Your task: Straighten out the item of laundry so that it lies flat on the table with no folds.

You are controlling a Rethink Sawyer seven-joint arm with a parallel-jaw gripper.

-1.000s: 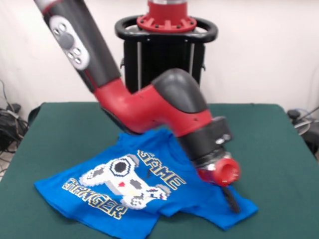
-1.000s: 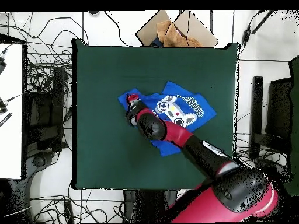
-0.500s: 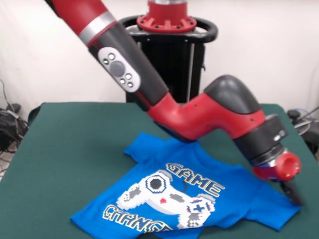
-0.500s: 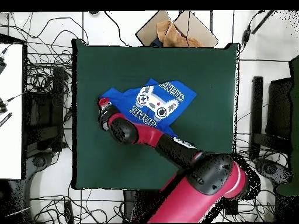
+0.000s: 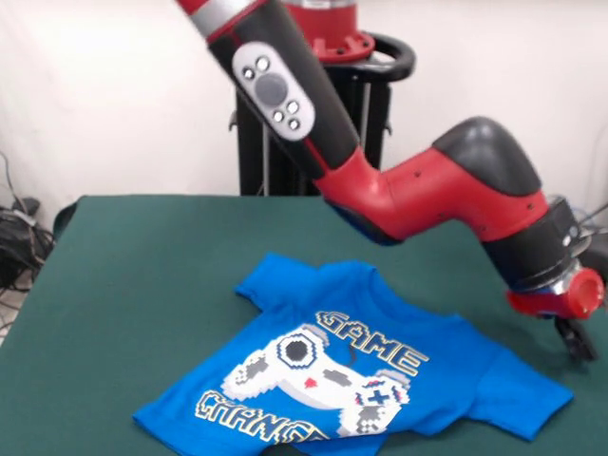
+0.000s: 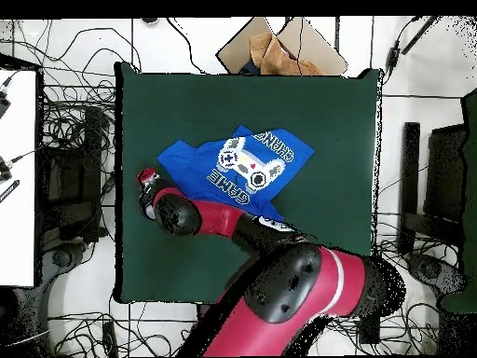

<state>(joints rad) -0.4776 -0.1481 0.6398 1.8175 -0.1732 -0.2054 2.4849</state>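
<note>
The large dark green felt-covered table [image 5: 123, 275] carries the small bright blue short-sleeved T-shirt [image 5: 351, 366] with its white controller print, lying print-up toward the front view's near edge, right of centre. The black gripper [image 5: 575, 340] hangs just beyond the shirt's right sleeve, holding nothing; its jaw opening cannot be determined. For the next pull, grasp one hem corner and drag low, outward. Neither view shows the whole shirt outline.

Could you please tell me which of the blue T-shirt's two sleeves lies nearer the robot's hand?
The sleeve at the front view's lower right, just below the hand; the other sleeve lies far across the bright blue cotton T-shirt.
</note>
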